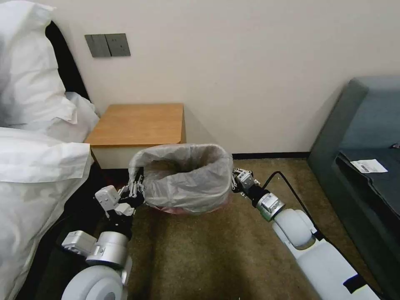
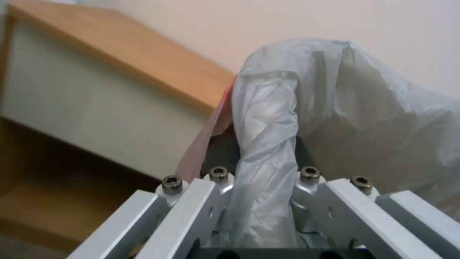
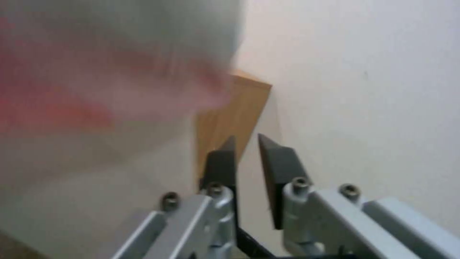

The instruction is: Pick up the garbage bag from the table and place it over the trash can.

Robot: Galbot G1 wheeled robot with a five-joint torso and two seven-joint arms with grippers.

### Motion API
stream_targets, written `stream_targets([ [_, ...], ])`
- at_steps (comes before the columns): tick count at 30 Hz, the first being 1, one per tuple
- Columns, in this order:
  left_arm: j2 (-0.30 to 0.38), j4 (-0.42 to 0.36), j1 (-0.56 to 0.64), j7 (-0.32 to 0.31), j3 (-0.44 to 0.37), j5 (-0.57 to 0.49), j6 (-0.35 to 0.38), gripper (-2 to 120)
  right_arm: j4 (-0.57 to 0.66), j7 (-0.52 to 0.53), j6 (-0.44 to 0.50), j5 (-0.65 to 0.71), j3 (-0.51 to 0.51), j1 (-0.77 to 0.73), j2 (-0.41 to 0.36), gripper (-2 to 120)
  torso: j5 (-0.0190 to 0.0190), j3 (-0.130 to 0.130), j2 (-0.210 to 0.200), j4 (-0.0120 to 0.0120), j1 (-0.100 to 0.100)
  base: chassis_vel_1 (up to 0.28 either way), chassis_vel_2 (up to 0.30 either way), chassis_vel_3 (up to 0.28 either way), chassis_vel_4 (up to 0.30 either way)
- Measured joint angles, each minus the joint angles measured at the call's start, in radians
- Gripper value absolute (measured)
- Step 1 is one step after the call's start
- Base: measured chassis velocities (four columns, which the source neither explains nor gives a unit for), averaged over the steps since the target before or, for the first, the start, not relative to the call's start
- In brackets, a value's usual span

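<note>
- Both robot arms are being shown at the lower edge of the head view, reaching forward over brown carpet [image 1: 200, 254] toward the trash can.
- On the robot's left, the left gripper [image 1: 135, 183] is being held against the left side of the garbage bag [image 1: 187, 179]; in the left wrist view a bunched fold of the grey plastic [image 2: 263, 151] is being pinched between its jaws, so the jaws are clenched on the bag.
- A strip of the bag's pink-red band [image 2: 203, 144] is being seen beside that fold in the left wrist view.
- On the robot's right, the right gripper [image 1: 237, 177] is being held just beside the right side of the bag; in the right wrist view its dark pads [image 3: 280, 169] are being shown parted by a narrow gap with nothing between them, so these jaws are released.
- The garbage bag is being shown draped over the trash can, its mouth open upward and its plastic hanging down the outside on all visible sides; the can itself is being hidden by the bag, so no point is being given for it.
- The pink-red band [image 1: 166, 209] is being seen along the bag's lower edge near the carpet.
- The table [image 1: 137, 125] is being shown just behind the can against the wall, its tabletop bare.
- White pillows [image 1: 33, 137] are being seen on the robot's left, and a grey sofa [image 1: 362, 133] on its right.
</note>
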Motion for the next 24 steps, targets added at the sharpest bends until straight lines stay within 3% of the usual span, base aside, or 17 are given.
stream_targets([
  [6,0.002,0.035,-0.032,-0.062,-0.003,0.05,0.035,10,0.045,0.018,0.003,-0.018,0.069,-0.057,0.001,33,-0.0001,0.0,0.0,-0.0002,0.0,0.0,0.0,0.0,0.0],
  [8,0.007,0.052,-0.049,-0.11,-0.002,0.084,0.065,10,0.102,0.032,0.012,-0.018,0.134,-0.089,0.0,45,0.0001,0.0,0.0,-0.0004,0.0,0.0,0.0,0.0,0.0],
  [10,0.008,0.063,-0.052,-0.117,0.0,0.109,0.065,10,0.133,0.041,0.018,-0.002,0.147,-0.096,-0.002,48,-0.0003,0.0,0.0,-0.0003,0.0,0.0,0.0,0.0,0.0],
  [12,0.005,0.088,-0.058,-0.12,0.012,0.194,0.048,10,0.205,0.057,0.024,0.039,0.138,-0.107,-0.013,59,0.0,0.0,0.0,-0.0003,0.0,0.0,0.0,0.0,0.0],
  [13,0.0,0.111,-0.062,-0.12,0.021,0.265,0.023,10,0.245,0.064,0.025,0.054,0.112,-0.111,-0.021,59,-0.0004,0.0,0.0,-0.0001,0.0,0.0,0.0,0.0,0.0],
  [14,0.0,0.111,-0.062,-0.12,0.021,0.265,0.023,10,0.245,0.064,0.025,0.054,0.112,-0.111,-0.021,59,-0.0004,0.0,0.0,-0.0001,0.0,0.0,0.0,0.0,0.0],
  [18,-0.003,0.16,-0.073,-0.114,0.04,0.416,-0.025,10,0.334,0.083,0.013,0.072,-0.036,-0.115,-0.044,41,-0.0003,0.0,0.0,-0.0001,0.0,0.0,0.0,0.0,0.0],
  [24,0.011,0.192,-0.077,-0.101,0.057,0.516,-0.063,10,0.322,0.07,-0.034,0.069,-0.18,-0.047,-0.068,24,-0.0001,0.0,0.0,0.0,0.0,0.0,0.0,0.0,0.0],
])
